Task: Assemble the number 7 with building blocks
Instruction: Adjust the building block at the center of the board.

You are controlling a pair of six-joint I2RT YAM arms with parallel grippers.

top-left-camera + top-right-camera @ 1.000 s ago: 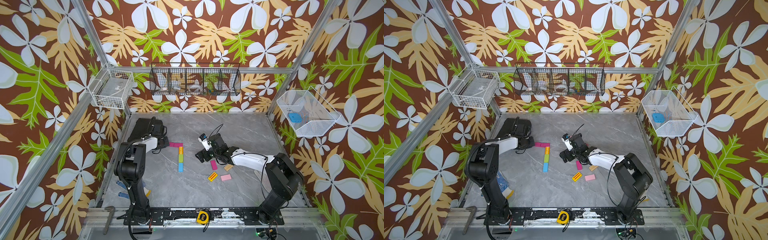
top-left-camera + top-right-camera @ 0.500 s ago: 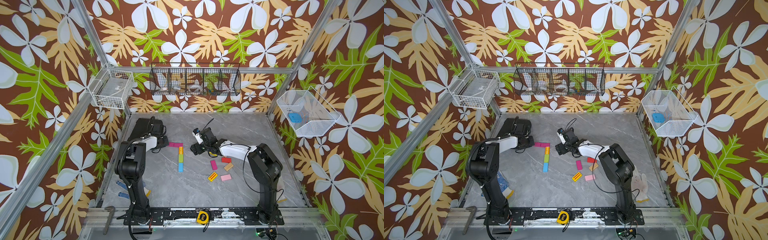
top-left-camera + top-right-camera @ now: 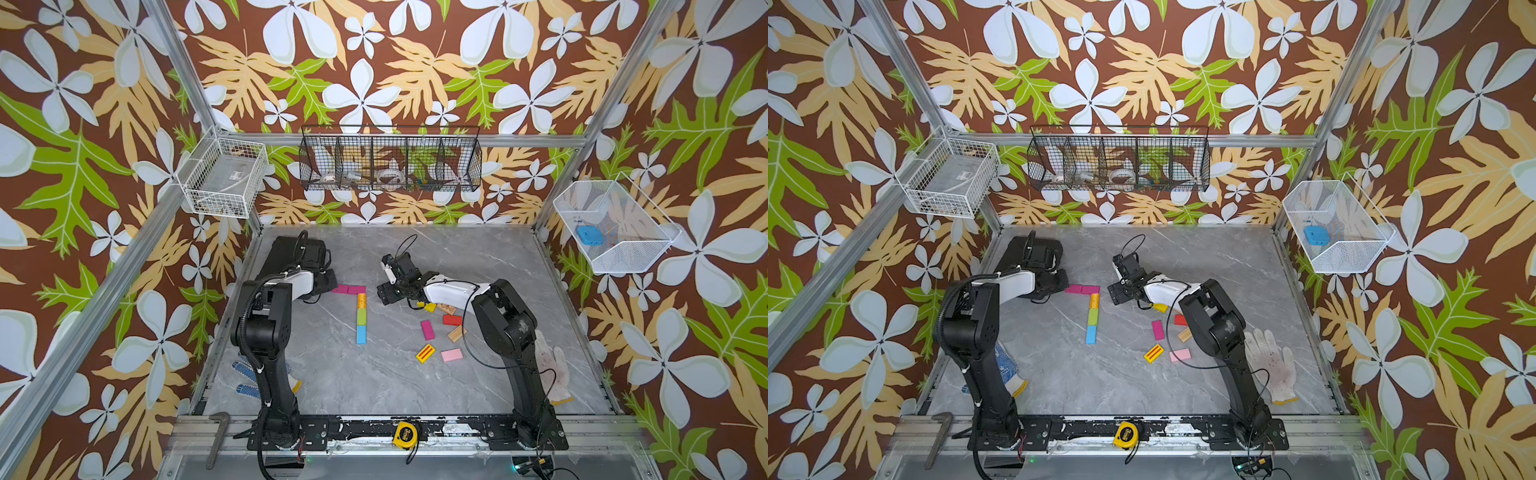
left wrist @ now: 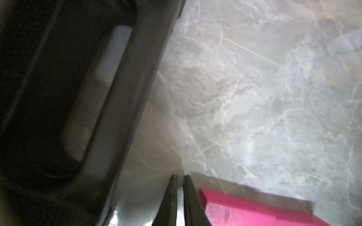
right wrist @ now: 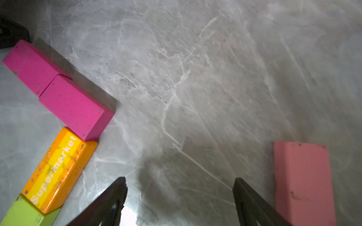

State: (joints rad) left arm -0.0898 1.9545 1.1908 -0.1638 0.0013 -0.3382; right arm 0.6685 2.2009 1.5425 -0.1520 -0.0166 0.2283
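Five blocks on the table [image 3: 374,386] form the 7: magenta blocks [image 3: 349,289] across, orange-green-blue column [image 3: 361,318] down. Left jaws, closed and empty, sit just beside its left end. Right jaws, open and empty, hover near its corner. Either could knock it crooked.

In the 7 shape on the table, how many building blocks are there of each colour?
magenta blocks: 2
orange Supermarket block: 1
green block: 1
blue block: 1
Total: 5

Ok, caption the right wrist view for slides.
Open right gripper over table, pink block beside it; magenta blocks, orange block and green block form the 7's corner.
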